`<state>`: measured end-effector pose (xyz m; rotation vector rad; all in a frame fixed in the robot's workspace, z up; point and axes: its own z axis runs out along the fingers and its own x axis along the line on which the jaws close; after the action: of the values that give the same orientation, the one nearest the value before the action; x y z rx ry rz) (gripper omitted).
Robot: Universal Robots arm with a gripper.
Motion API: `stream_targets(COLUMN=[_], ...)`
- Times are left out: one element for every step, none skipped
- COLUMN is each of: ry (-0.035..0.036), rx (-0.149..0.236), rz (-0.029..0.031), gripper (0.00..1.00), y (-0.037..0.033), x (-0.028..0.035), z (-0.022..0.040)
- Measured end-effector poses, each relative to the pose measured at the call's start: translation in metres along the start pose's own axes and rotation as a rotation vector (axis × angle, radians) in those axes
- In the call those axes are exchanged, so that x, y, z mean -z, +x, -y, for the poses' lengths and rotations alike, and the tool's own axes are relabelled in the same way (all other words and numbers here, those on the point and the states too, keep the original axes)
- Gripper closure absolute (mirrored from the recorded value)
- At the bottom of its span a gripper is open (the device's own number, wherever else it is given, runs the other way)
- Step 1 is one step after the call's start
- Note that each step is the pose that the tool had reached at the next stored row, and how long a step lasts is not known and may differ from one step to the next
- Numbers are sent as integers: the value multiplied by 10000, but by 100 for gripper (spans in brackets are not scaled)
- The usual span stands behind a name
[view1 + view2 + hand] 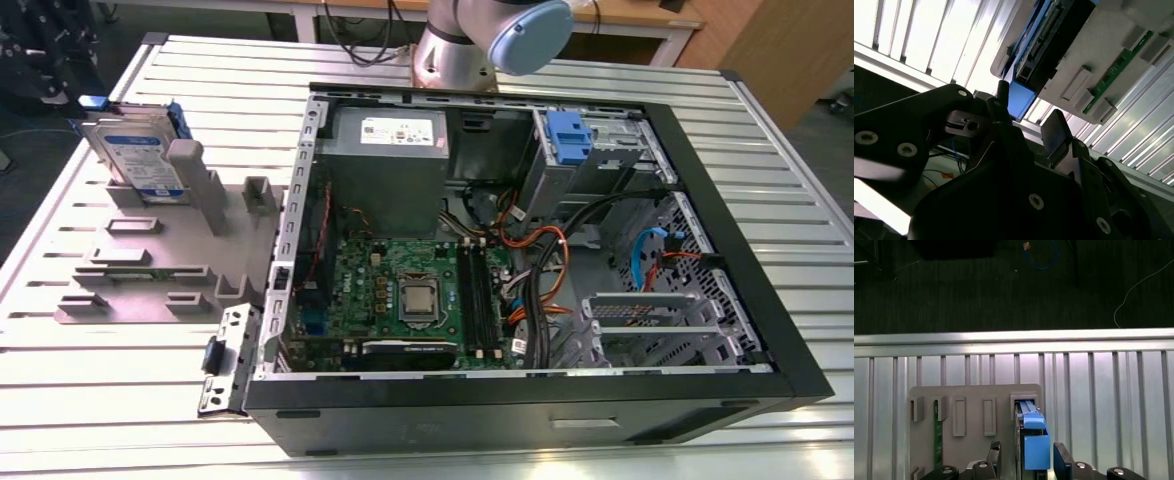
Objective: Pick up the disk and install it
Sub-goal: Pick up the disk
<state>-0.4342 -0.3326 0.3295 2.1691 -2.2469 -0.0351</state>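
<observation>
In the first wrist view my gripper (1026,452) stands spread apart, flanking the disk (1035,437); the exterior view adds its label (139,160), upper left.

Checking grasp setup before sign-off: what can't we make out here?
- Exterior view: arm cut off by the top edge.
- Exterior view: lower part of the disk hidden inside the grey holder.
- First wrist view: gripper cut off by the bottom edge, so its clearance to the disk can't be judged.
</observation>
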Motion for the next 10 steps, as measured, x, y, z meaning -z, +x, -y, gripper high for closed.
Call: stream_targets(ry=[1,2,1,2,1,1,0,0,-1,0], rx=[7,13,15,17,18,18,17,19,19,20], rz=[0,0,0,0,0,0,-1,0,-1,-1], gripper=[47,47,47,47,47,47,47,47,47,47], y=[-6,-11,-15,-15,-15,-15,-16,-16,-16,-16], x=[-7,-16,-23,-32,-40,-48,-56,-66,-78,-93], z=[0,0,0,-1,-2,-3,-4,-5,-5,-6])
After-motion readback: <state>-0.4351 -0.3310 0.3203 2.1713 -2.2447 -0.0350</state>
